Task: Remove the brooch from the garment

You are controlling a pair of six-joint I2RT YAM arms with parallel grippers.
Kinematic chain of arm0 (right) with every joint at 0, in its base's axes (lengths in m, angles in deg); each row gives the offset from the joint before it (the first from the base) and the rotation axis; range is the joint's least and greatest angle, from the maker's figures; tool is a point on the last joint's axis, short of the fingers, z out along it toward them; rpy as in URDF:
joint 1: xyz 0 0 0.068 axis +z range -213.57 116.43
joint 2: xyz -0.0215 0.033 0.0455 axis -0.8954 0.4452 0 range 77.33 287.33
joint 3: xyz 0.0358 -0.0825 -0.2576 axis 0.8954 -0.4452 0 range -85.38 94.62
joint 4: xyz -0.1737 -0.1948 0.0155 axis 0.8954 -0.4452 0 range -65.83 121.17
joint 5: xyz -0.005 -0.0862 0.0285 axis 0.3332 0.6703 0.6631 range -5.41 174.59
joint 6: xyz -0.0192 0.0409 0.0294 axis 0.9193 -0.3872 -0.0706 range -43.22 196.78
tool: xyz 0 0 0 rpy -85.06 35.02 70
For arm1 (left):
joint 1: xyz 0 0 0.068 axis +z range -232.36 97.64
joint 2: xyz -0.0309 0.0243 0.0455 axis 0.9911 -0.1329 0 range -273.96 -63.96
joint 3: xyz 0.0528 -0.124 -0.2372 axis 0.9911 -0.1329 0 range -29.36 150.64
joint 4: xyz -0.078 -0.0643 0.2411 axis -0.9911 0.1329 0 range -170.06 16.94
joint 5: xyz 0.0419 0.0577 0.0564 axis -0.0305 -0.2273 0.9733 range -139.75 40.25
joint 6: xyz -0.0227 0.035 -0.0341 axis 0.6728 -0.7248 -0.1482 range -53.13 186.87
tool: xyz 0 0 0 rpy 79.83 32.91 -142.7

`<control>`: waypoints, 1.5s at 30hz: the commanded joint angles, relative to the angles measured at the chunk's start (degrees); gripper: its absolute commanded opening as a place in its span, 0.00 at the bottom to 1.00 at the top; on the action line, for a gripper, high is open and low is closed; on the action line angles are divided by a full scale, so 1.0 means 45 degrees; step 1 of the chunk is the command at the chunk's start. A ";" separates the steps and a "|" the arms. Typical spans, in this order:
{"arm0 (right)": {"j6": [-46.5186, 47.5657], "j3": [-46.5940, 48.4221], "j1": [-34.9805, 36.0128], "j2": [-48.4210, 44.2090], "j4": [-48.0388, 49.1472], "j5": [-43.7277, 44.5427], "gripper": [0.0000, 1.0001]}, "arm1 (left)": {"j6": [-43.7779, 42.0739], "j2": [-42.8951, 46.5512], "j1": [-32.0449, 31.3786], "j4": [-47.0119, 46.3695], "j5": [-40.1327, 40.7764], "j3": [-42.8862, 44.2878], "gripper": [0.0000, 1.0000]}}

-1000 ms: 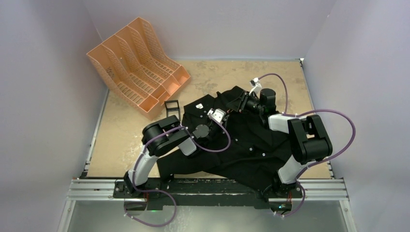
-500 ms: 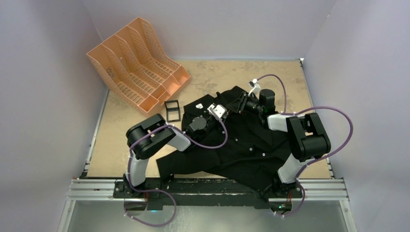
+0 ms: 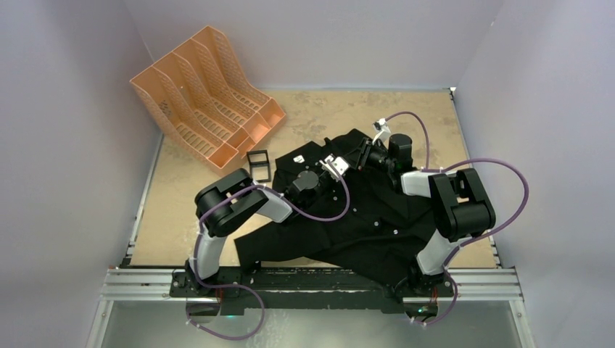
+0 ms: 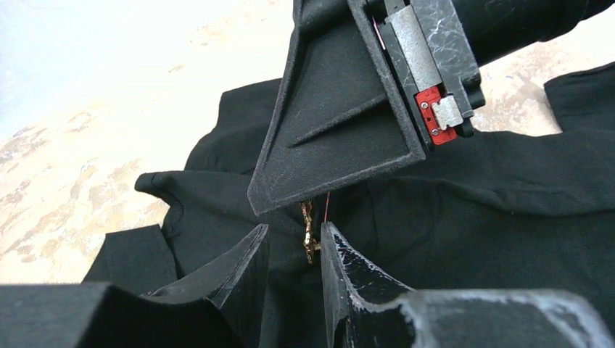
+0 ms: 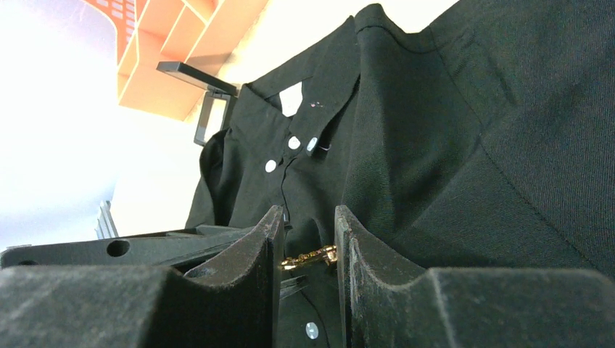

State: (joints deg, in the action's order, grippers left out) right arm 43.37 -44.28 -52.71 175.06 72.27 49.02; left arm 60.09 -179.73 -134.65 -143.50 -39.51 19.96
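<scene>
The black garment (image 3: 377, 217) lies spread on the table under both arms. The gold brooch (image 4: 310, 233) is held in the air above it and is hidden in the top view. My left gripper (image 4: 294, 235) is open, one finger on each side of the brooch, which sits close to the right finger (image 4: 341, 268). My right gripper (image 5: 306, 221) is shut on the brooch (image 5: 312, 256), which spans the narrow gap and touches both pads. In the top view the two grippers meet tip to tip, left (image 3: 345, 162) and right (image 3: 358, 155).
An orange file rack (image 3: 207, 98) stands at the back left. A small black frame (image 3: 257, 165) lies next to the shirt's collar. The white neck label (image 5: 291, 98) and white buttons (image 5: 294, 143) show beyond the right fingers. Bare table lies behind and to the left.
My left arm pulled its elbow back to the left, and its gripper turned at the right gripper's tips. The right arm has stayed put.
</scene>
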 commanded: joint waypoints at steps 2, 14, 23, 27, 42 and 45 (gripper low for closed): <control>0.0120 0.0070 -0.0028 0.0020 0.0601 -0.0279 0.14 | -0.0597 -0.0301 -0.0122 0.0372 0.0156 0.0704 0.29; 0.0062 -0.0038 -0.0028 -0.0143 0.0469 -0.0336 0.16 | -0.1470 -0.0159 -0.0463 0.1053 0.1088 0.0939 0.00; -0.0164 -0.0199 -0.0029 -0.0422 0.0323 -0.0039 0.63 | -0.2138 -0.0093 -0.0804 0.2073 0.2078 0.1135 0.00; -0.0216 -0.0305 -0.0142 -0.0803 0.0116 0.0135 0.68 | -0.2084 -0.0143 -0.0859 0.2217 0.2267 0.1205 0.00; -0.0888 -0.0049 -0.0791 0.0648 -0.0898 0.0435 0.67 | -0.1965 -0.0766 -0.0862 0.2721 0.2772 0.2052 0.00; -0.0901 0.0236 -0.0816 0.1172 -0.1385 0.0444 0.66 | -0.2016 -0.0879 -0.0872 0.2886 0.2867 0.2213 0.00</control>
State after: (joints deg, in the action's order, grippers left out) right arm 39.61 -45.78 -56.36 178.14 69.86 50.92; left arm 51.23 -182.66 -138.32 -129.97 -27.94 27.40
